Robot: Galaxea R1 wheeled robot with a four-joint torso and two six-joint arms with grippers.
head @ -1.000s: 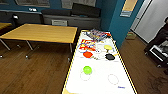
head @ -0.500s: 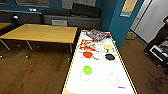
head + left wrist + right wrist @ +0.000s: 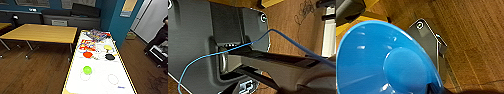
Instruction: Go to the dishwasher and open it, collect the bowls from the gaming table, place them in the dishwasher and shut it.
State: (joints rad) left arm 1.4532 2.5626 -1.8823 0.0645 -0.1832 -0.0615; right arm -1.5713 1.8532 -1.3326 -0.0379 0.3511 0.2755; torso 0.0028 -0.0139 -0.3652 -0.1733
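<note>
4 small bowls (image 3: 87,70), lime, orange-red, pale yellow, black, on the glossy white gaming table (image 3: 100,85); fingers' state unclear.

Four small bowls on one white gaming table (image 3: 100,80): lime green (image 3: 87,69), orange-red (image 3: 87,54), pale yellow (image 3: 108,47), black (image 3: 109,56). One blue bowl (image 3: 381,60).

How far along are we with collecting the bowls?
A blue bowl sits close at the right wrist; whether it is gripped is unclear. The gaming table lies just ahead. Left: the lime green bowl, orange-red bowl, pale yellow bowl and black bowl remain on it.
</note>
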